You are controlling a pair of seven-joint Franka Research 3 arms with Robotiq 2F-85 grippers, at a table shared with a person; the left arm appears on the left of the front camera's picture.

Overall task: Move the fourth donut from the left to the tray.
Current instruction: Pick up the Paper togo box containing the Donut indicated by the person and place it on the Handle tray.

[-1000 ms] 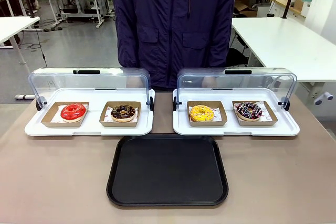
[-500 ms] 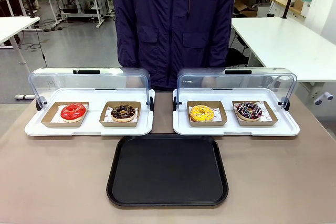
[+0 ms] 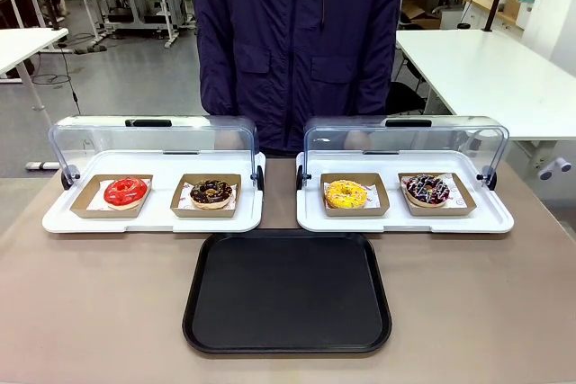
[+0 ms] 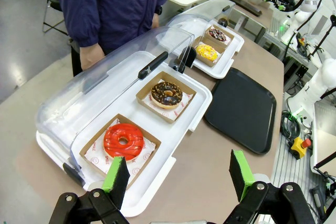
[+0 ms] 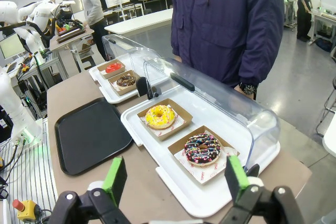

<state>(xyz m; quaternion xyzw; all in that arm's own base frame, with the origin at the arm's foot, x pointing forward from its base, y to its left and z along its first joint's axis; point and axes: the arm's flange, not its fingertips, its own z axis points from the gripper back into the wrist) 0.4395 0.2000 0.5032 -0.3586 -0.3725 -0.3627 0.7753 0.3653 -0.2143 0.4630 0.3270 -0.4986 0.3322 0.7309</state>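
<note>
Front view, from the left: a brown desk (image 3: 90, 312) carries two white trays side by side along its far half. The left white tray (image 3: 153, 222) has its clear domed lid (image 3: 153, 146) swung up and back. On it sit a red donut (image 3: 125, 192) and, to its right, a chocolate donut with golden crumbs (image 3: 211, 192), each in a brown cardboard holder. The right white tray (image 3: 405, 224), its own lid (image 3: 405, 143) raised the same way, holds a yellow donut (image 3: 346, 193). At the far right end is the fourth donut (image 3: 427, 189), dark icing streaked with white, pink and blue. It rests in its cardboard holder (image 3: 459, 207) on that white tray. The black tray (image 3: 287, 292) lies on the desk in front of the gap between the two white trays, close to their near edges and well apart from the fourth donut. A person in a dark navy jacket (image 3: 297, 42) stands at the far side.

The paper liners (image 4: 142, 156) under the donuts bear small red print, too small to read.

In the left wrist view, the left claw (image 4: 177, 173) has its green-padded fingers spread wide with nothing between them. It hangs above the desk near the red donut's end of the left white tray.

In the right wrist view, the right claw (image 5: 175, 177) is likewise spread wide and grips nothing. It sits above the near edge of the right white tray, with the fourth donut just beyond it and untouched.
</note>
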